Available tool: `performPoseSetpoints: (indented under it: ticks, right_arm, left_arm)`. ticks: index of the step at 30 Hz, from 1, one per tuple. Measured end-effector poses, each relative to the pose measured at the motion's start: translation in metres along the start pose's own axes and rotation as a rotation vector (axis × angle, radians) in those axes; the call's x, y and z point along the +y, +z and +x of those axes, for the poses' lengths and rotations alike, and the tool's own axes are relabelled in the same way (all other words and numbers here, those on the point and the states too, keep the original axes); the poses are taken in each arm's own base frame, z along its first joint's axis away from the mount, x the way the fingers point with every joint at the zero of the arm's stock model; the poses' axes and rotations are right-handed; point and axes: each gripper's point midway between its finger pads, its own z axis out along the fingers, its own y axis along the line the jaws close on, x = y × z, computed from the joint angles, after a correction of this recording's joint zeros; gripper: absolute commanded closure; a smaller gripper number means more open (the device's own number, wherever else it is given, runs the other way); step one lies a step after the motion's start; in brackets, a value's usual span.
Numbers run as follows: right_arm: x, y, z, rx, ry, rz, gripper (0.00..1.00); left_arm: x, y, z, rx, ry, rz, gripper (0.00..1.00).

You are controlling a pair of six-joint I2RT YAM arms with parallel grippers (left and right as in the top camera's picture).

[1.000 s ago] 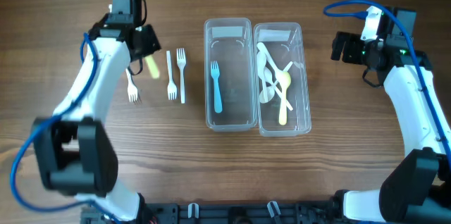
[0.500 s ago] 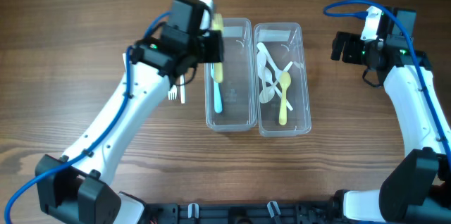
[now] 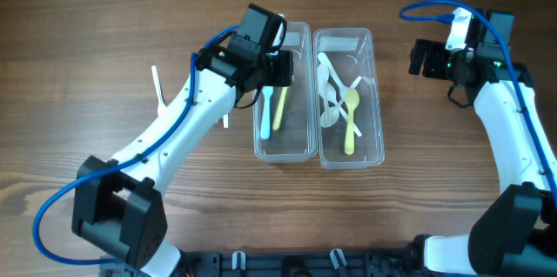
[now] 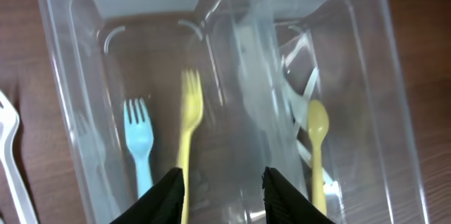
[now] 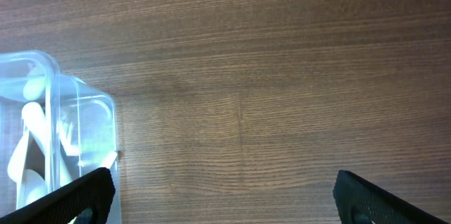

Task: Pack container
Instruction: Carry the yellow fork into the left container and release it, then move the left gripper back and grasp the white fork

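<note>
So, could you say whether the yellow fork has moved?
Yes, the yellow fork went rightward into the container holding the blue fork.

left pincer (image 3: 278, 77) over container (image 3: 300, 133), yellow fork (image 3: 279, 111) inside

Two clear containers are counted: the left container (image 3: 296, 145) and the right container (image 3: 374, 138). In the left one, two forks are seen, one blue fork (image 4: 139, 131) and one yellow fork (image 4: 189, 115). In the right one, a single yellow spoon (image 3: 350, 118) is counted among white spoons (image 3: 326, 72), whose number cannot be told. Outside, parts of two white forks (image 3: 157, 84) are made out.
</note>
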Motion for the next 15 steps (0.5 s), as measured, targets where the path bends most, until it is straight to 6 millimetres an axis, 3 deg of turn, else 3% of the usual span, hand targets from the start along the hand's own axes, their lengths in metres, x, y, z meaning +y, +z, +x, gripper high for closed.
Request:
performPoseSetpoints:
  ticks: [7,15]
  right_arm:
    - [0.0,0.0,0.0,0.0,0.0,0.0,0.0]
    - [0.0,0.0,0.0,0.0,0.0,0.0,0.0]
  left_arm:
    - [0.009,-0.011,-0.003,-0.012,-0.014,-0.027,0.62]
    - [0.096,-0.061,-0.004,-0.014,-0.16,-0.246,0.63]
